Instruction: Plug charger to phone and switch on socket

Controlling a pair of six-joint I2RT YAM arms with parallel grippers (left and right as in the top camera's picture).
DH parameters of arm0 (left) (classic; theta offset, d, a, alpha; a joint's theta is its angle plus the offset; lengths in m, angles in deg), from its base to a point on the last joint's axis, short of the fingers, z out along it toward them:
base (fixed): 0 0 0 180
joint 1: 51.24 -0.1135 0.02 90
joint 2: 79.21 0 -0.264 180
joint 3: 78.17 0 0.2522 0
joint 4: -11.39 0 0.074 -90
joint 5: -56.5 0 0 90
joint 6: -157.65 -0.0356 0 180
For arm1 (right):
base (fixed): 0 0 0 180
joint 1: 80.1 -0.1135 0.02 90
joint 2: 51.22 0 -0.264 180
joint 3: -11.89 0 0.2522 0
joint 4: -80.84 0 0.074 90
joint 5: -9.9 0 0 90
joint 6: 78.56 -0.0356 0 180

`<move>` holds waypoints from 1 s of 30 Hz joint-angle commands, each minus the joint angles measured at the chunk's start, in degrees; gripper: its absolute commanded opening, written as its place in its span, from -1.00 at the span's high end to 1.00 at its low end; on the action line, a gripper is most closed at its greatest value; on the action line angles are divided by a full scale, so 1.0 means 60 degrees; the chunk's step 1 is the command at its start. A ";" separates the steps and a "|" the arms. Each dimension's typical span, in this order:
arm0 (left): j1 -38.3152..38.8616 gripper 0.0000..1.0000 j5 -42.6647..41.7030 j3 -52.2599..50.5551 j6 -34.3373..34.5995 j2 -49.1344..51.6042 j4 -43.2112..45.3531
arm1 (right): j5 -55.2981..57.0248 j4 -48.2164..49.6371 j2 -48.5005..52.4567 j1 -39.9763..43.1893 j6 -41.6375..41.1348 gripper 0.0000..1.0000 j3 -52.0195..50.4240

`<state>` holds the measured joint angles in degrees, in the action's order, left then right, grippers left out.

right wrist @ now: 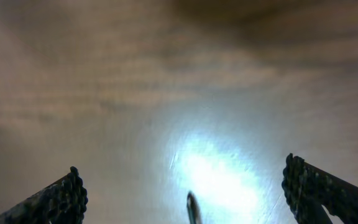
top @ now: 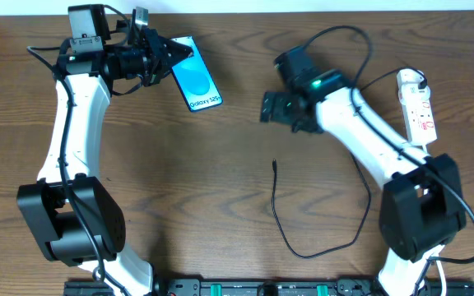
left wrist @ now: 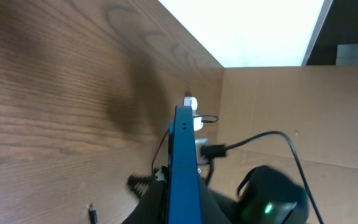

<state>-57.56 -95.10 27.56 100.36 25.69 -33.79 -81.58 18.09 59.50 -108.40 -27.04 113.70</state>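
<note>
The left gripper (top: 174, 59) pinches the phone (top: 197, 82) by one end. The right gripper (top: 268, 107) has its jaws wide apart, near the charger (top: 275, 205) tip. The socket (top: 416, 103) lies far right.

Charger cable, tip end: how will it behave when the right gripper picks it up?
Probably floppy: the charger lies in a loose curve on the table, so its plug tip will likely droop unless pinched close. It looks thin and light; the wide-open right gripper must close almost fully, and it may twist in the grip.
</note>
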 commanded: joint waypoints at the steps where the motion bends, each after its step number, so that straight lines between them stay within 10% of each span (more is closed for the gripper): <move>1: -0.0044 0.85 -0.0379 0.0208 -0.0382 -0.0178 0.0015 | 0.0532 -0.0055 -0.0109 -0.0707 -0.0062 -0.99 -0.0510; 24: -0.0044 0.85 -0.0375 0.0204 -0.0455 -0.0178 -0.0007 | 0.0135 0.1016 -0.0091 -0.1876 -0.1366 -0.76 -0.3034; 30: -0.0040 0.85 -0.0375 0.0204 -0.0455 -0.0178 -0.0007 | 0.0168 0.1056 -0.0073 -0.1985 -0.1359 -0.26 -0.3082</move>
<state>-57.56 -95.10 27.56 98.65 25.69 -33.90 -80.90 24.30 59.50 -119.98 -34.80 95.58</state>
